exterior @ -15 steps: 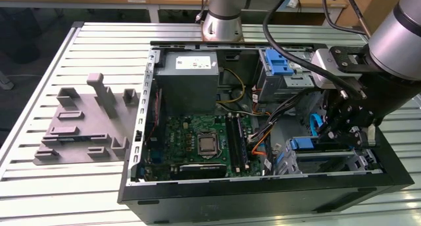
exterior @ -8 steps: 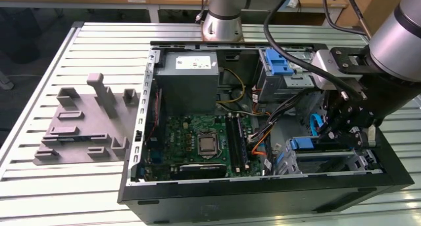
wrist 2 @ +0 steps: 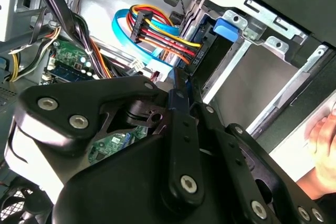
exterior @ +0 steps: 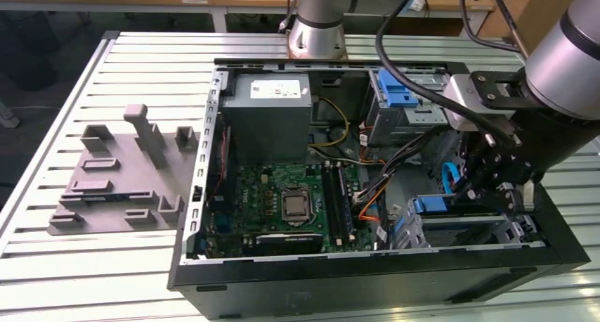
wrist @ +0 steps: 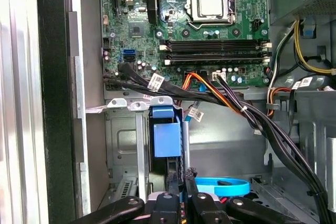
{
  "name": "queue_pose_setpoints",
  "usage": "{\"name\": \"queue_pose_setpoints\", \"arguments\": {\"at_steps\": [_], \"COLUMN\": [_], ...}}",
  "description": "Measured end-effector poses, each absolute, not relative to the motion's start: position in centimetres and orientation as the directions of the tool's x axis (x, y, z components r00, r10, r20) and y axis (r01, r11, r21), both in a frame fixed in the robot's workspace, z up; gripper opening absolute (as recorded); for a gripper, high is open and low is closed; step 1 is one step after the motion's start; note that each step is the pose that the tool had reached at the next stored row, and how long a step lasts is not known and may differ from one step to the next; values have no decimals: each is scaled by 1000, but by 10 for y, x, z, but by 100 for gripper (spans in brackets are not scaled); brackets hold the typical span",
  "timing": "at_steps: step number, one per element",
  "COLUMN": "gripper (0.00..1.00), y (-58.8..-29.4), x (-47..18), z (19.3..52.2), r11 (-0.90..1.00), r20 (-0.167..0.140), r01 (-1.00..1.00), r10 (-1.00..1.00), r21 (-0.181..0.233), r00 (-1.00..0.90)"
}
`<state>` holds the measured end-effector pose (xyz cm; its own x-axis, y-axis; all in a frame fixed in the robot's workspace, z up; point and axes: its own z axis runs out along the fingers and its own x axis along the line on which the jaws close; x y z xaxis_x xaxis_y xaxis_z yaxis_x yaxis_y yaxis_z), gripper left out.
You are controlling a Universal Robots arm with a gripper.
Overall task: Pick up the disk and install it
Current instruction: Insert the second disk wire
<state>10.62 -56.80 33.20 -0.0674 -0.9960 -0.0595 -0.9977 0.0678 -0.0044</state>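
Currently, I log: pincer clamped on the disk — edge-on in its bay, long axis running straight ahead of the tips, near the case's right corner.

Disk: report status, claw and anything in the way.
Claw down inside the computer case, at the drive bay. Disk seated upright in the bay, blue bracket showing. Cable bundle hangs close beside.
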Motion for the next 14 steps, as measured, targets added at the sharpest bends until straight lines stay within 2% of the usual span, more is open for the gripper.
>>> {"name": "queue_pose_setpoints", "arguments": {"at_steps": [10,11,12,14], "gripper": [16,17,23,23], "y": [-569,-569,-569,-569], "x": [106,106,106,106], "z": [330,330,330,330], "r11": [68,68,68,68], "r20": [-60,-60,-60,-60], "r01": [-998,-998,-998,-998], "r10": [-996,-996,-996,-996], "r21": [-4,-4,-4,-4], "r00": [-67,-67,-67,-67]}}
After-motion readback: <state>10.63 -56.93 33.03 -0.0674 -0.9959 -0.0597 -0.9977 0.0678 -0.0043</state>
